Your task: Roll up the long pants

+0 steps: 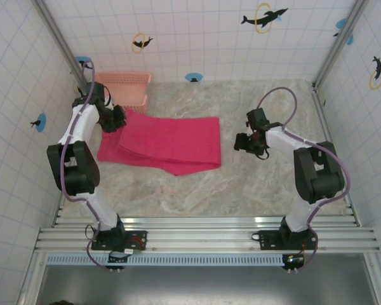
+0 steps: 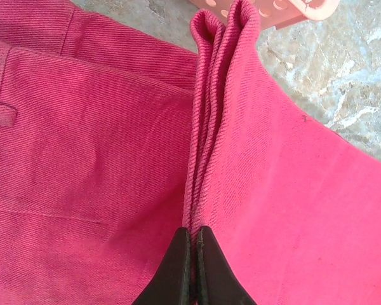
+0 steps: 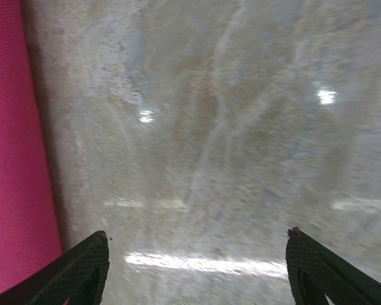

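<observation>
Left gripper [image 2: 193, 248] pinches a fold of long pants [image 2: 82, 159] to begin rolling — right gripper [image 3: 197, 254] hangs released, ready

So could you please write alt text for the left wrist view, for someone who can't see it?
The left tool, its dark fingers shut, pinches a raised fold of the bright magenta-pink cloth trousers, which spread to both sides. Beyond them, at top right, lie the grey marble-look table and a corner of a pale salmon-pink plastic lattice basket.

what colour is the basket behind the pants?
The basket is pale salmon-pink; the top external view shows it best.
</observation>
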Available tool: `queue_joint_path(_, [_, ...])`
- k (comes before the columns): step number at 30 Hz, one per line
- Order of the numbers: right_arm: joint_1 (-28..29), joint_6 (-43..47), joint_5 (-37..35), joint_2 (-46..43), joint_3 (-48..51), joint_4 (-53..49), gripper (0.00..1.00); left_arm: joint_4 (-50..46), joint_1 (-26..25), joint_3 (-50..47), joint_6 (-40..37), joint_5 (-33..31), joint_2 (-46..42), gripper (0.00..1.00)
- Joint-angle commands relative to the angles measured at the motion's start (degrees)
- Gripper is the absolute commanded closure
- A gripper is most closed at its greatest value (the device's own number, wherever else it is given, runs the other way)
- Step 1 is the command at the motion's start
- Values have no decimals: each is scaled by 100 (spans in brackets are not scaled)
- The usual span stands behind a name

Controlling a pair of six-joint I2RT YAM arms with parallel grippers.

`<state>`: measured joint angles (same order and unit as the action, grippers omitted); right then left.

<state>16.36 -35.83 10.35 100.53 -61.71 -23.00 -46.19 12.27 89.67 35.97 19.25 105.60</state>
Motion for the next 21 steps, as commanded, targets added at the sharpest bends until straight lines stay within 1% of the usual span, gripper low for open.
queue_joint_path(1, [52,-679,1052,323,250,1286,25,-55,6,-55,-63,38,-259,100])
queue_joint_path(2, [41,-844,1141,435,302,1499,26,-64,8,-55,-61,35,-257,100])
queue_joint_path(4, [34,-1103,1309,608,414,1913,33,-65,5,-55,-55,45,-251,100])
queue_joint_path(6, [26,-1275,1449,723,490,2198,37,-65,11,-63,-58,31,-255,100])
queue_joint_path(7, [39,-1351,1500,775,533,2345,42,-72,5,-72,-61,30,-258,100])
queue_joint_path(8, [38,-1417,1567,812,569,2479,44,-74,8,-81,-63,22,-259,100])
queue_joint_path(12, [120,-1624,1838,1020,601,2810,44,-73,4,-136,-64,-7,-242,100])
queue_joint_path(21, [415,-1628,2037,1185,377,2854,43,-44,11,-187,-21,-13,-233,100])
